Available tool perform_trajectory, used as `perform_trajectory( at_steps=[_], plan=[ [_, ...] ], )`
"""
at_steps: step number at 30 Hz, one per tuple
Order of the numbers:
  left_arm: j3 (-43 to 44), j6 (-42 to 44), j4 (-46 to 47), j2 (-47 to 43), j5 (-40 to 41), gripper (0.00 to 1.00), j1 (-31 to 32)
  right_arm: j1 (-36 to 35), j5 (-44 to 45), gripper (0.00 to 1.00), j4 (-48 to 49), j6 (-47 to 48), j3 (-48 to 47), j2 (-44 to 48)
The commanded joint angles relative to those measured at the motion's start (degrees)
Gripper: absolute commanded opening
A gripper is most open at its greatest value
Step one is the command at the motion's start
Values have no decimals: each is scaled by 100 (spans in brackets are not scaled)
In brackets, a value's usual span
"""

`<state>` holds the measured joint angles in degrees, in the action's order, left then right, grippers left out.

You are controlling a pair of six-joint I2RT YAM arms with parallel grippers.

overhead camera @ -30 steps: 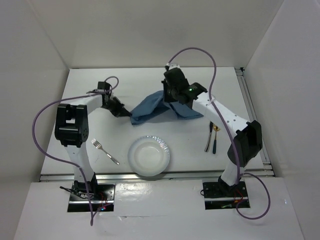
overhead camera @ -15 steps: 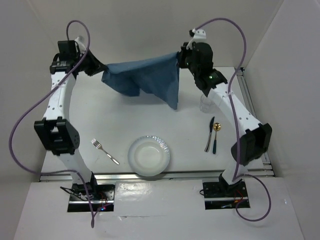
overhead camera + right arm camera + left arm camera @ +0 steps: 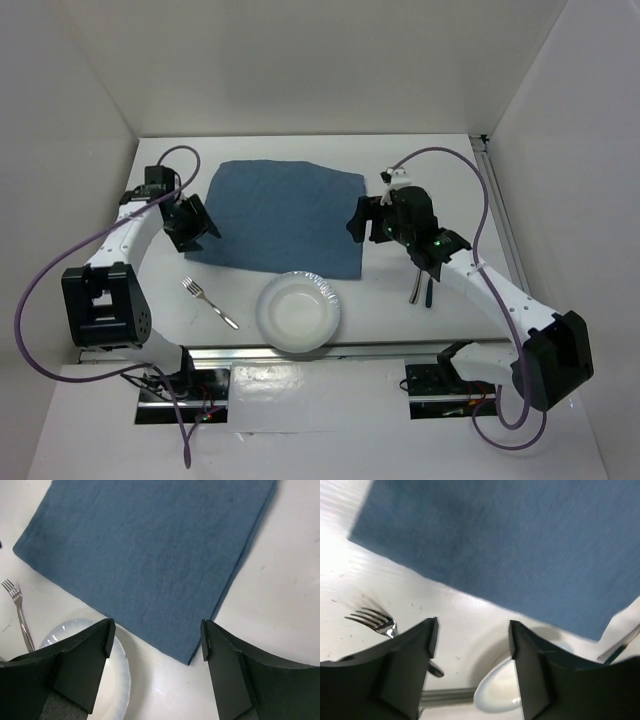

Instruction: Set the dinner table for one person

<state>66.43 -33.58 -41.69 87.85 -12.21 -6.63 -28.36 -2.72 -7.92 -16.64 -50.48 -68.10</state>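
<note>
A blue cloth mat (image 3: 275, 215) lies spread flat on the white dinner table (image 3: 420, 170). My left gripper (image 3: 195, 225) hovers at the mat's left edge, open and empty. My right gripper (image 3: 362, 222) hangs at the mat's right edge, also open and empty. In the left wrist view the open gripper (image 3: 472, 630) frames bare table, with the mat (image 3: 520, 545) beyond it. In the right wrist view the open gripper (image 3: 156, 632) spans the mat's near right corner (image 3: 150, 545). A white plate (image 3: 299, 311) sits just in front of the mat, touching its front edge.
A fork (image 3: 209, 303) lies left of the plate. Dark-handled cutlery (image 3: 422, 291) lies right of the plate, partly under the right arm. Metal rails run along the right edge (image 3: 505, 230) and the front edge (image 3: 300, 350). White walls enclose the table.
Both grippers held the cloth stretched in the air half a second ago. It now lies flat on the table, both grippers have let go, opened and now hover beside it.
</note>
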Motion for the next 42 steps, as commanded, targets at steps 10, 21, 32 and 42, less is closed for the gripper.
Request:
perform_trajectory(
  at_steps=[10, 21, 32, 42],
  plan=[
    [-16, -605, -32, 266, 1194, 69, -786, 234, -755, 43, -1090, -1955, 404, -125],
    [53, -667, 741, 1690, -70, 85, -1481, 313, -520, 84, -719, -3380, 1180, -195],
    [309, -720, 1058, 2447, -475, 38, -1358, 252, -211, 76, 62, -4434, 1119, -1530],
    [686, -606, 821, 2271, -721, 0, -1305, -38, 561, 42, 335, -4883, 873, -2312]
  ],
)
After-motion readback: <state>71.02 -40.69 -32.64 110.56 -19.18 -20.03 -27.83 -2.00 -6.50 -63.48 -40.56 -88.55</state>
